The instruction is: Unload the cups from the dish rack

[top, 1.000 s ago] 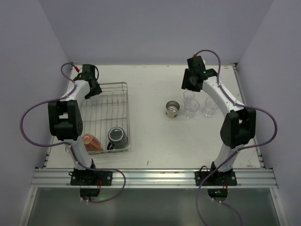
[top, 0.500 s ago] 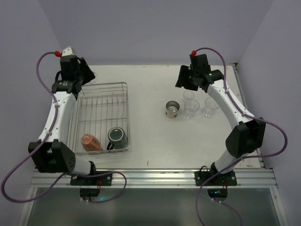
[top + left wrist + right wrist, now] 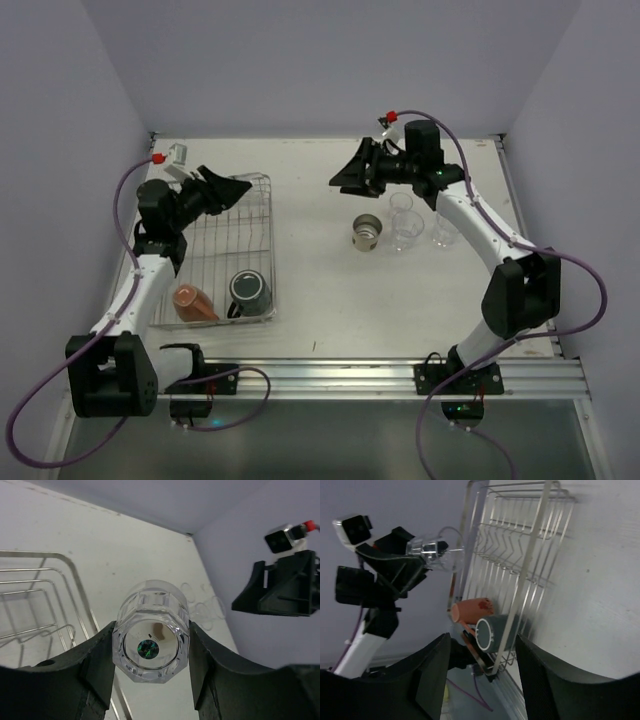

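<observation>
My left gripper (image 3: 228, 187) is shut on a small clear glass (image 3: 151, 630) and holds it above the far end of the silver wire dish rack (image 3: 222, 222), pointing right. The glass also shows in the right wrist view (image 3: 436, 549). An orange-red cup (image 3: 195, 302) and a dark handled mug (image 3: 250, 292) lie at the rack's near end. My right gripper (image 3: 345, 180) is open and empty, in the air left of three clear glasses (image 3: 407, 230). A beige-brown cup (image 3: 367, 232) stands on the table beside them.
The rack (image 3: 520, 565), orange-red cup (image 3: 472, 612) and mug (image 3: 492, 632) also show in the right wrist view. Grey walls close the table on three sides. A metal rail (image 3: 320, 378) runs along the near edge.
My left arm has swung up and turned right, carrying the glass over the rack's far end. My right gripper has turned left, away from the glasses on the table.
</observation>
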